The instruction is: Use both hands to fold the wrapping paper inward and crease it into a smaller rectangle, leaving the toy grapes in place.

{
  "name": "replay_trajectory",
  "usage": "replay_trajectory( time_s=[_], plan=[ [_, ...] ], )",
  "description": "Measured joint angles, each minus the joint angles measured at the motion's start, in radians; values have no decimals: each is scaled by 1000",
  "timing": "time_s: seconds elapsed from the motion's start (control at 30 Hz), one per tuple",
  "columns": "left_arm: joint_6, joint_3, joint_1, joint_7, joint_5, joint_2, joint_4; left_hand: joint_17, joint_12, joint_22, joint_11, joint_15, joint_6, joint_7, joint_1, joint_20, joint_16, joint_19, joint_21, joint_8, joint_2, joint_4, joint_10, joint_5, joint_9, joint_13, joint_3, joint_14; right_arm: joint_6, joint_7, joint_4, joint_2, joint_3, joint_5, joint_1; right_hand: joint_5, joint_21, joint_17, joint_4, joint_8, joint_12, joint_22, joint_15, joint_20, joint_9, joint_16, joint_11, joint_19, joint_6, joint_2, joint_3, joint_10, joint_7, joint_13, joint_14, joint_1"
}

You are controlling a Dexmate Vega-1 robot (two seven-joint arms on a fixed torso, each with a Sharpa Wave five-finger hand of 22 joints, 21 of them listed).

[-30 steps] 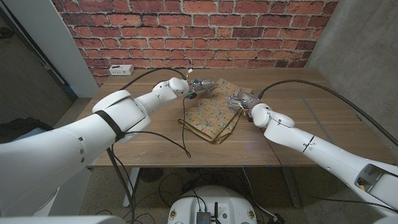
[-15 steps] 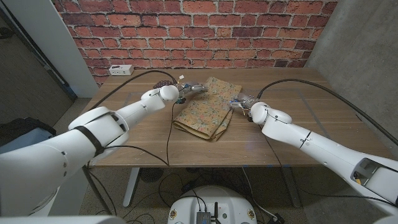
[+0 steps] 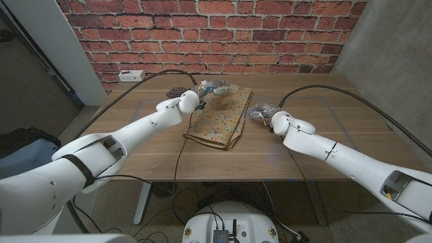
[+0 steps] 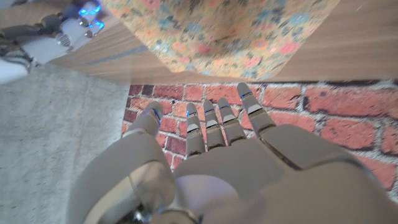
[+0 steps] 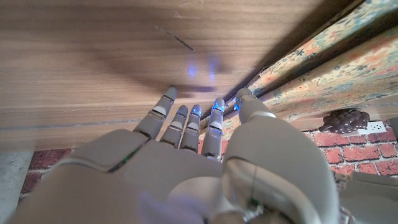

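Wooden table, brick wall behind; folded wrapping paper between my empty, spread left hand and right hand; toy grapes beside

A wooden table fills the middle of the head view, its grain running left to right, and its far edge sits close against a red brick wall that spans the top of the frame. At the table's far left corner, in the upper left of the picture, lies a white power strip. Black cables trail across the tabletop and drop over the near edge at the lower middle. On the right side of the frame stands a grey concrete wall. A pale panel leans at the upper left. Grey carpet shows beneath the table.
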Motion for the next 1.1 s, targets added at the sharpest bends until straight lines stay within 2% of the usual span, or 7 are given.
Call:
replay_trajectory(
  time_s=[0.1, 0.17, 0.33, 0.47, 0.73, 0.9, 1.1],
  plan=[
    [-13, -12, 15, 15, 8, 2, -31, 2, 37, 0, 2, -3, 117, 55, -14, 5, 28, 68, 2, 33, 14, 6, 125, 0, 3, 4, 9, 117, 15, -60, -6, 7, 11, -19, -24, 0, -4, 1, 5, -4, -1, 0, 0, 2, 0, -7, -8, -22, -18, 0, -5, -16, -7, 0, -24, 0],
    [-14, -23, 31, 39, 21, 4, -60, 3, 65, 3, 1, -10, 203, 75, -19, 10, 48, 126, 16, 53, 19, 3, 220, 0, 5, 10, 32, 215, 36, -104, -12, 10, 23, -28, -42, 0, -4, 4, 19, -4, -1, 0, -1, -2, 0, -7, -7, -26, -23, 10, -7, -17, -12, 0, -25, -10],
    [37, -40, 71, 85, 70, 9, -146, 13, 111, 8, -3, -30, 361, 89, -4, 10, 79, 247, 52, 98, 41, -10, 362, 31, 24, 35, 89, 372, 105, -165, -21, 10, 49, -33, -72, 0, 5, 15, 59, -1, 3, 0, -1, -18, 0, -1, -10, -12, -23, 36, -7, -21, -12, 0, -25, -36],
    [134, -45, 99, 124, 132, 7, -210, 60, 158, 13, -6, -41, 444, 102, 21, -8, 148, 318, 82, 142, 65, -16, 470, 54, 53, 66, 100, 487, 154, -169, -29, 0, 65, -33, -87, 0, 13, 13, 63, 0, 3, 0, -1, -40, 0, -1, -10, 9, -27, 21, -11, -21, -8, 0, -25, -53],
    [360, -34, 139, 196, 258, -19, -296, 261, 289, 40, 2, -51, 561, 110, 149, -56, 331, 391, 158, 255, 66, -22, 612, 135, 152, 190, 116, 610, 199, -106, -47, -15, 70, -30, -82, 0, 20, -6, 29, 4, 7, 0, 2, -46, 0, -1, -6, 24, -28, -16, -16, -16, -7, 0, -20, -27],
    [523, -14, 146, 207, 328, -35, -326, 302, 331, 50, 7, -51, 597, 113, 178, -61, 368, 410, 191, 295, 64, -19, 653, 173, 188, 237, 144, 643, 207, -54, -56, -21, 62, -30, -67, 1, 21, -11, 14, 4, 11, 0, 3, -55, 0, -1, -3, 32, -28, -25, -15, -13, -7, 0, -10, -17],
    [670, 13, 134, 158, 366, -47, -348, 349, 365, 55, 12, -43, 611, 114, 191, -56, 408, 415, 211, 329, 62, -17, 679, 196, 226, 283, 148, 664, 218, 5, -59, -22, 49, -37, -50, 4, 21, -12, 0, 8, 11, 0, -3, -53, 0, -1, -3, 38, -24, -31, -11, -13, -3, 0, -5, -5]
  ],
)
